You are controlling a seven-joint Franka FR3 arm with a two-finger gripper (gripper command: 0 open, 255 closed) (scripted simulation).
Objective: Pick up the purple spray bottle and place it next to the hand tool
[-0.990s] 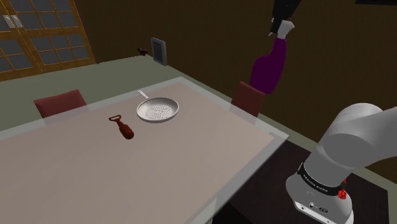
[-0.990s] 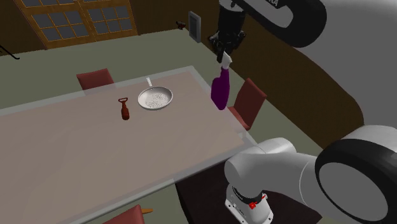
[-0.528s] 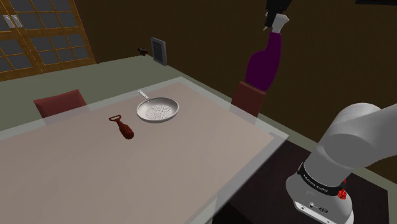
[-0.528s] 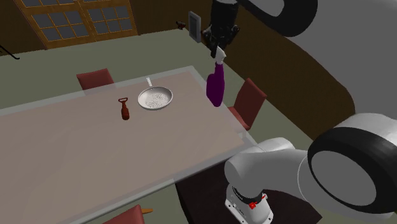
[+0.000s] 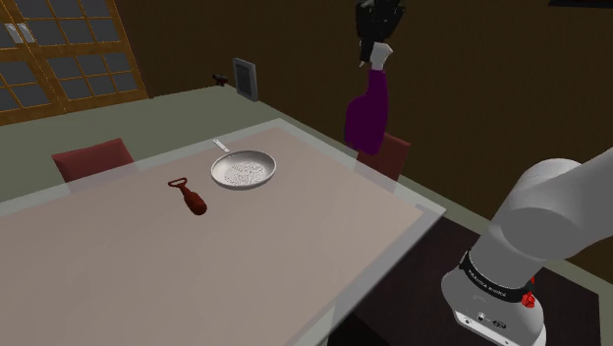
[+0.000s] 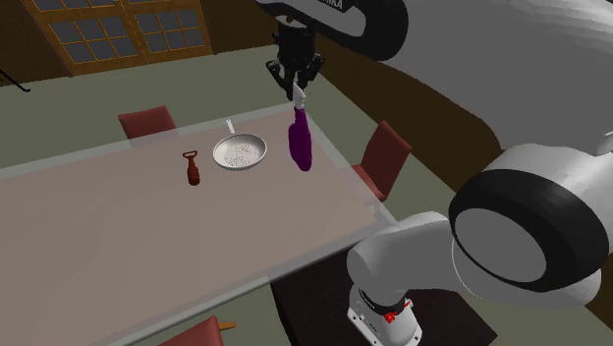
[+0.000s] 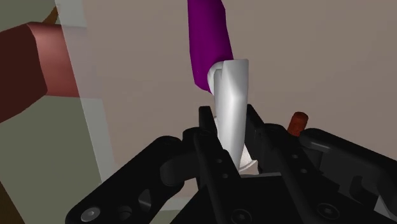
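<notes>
Fingers (image 7: 205,130) nearly closed, clasping the white head of the purple spray bottle (image 5: 366,116).
Bottle hangs from the gripper (image 5: 376,46) above the table (image 5: 295,246), near the pan (image 5: 244,170), well apart from the red-handled tool (image 5: 191,199).

Worktop and what lies on it
I see a long, pale beige worktop (image 5: 295,256) with a lighter border. On it lie a round grey pan (image 5: 244,170), its handle toward the far edge, and near it on the shoulder view's left, not touching, a red-brown-handled hand tool (image 5: 192,198).
</notes>
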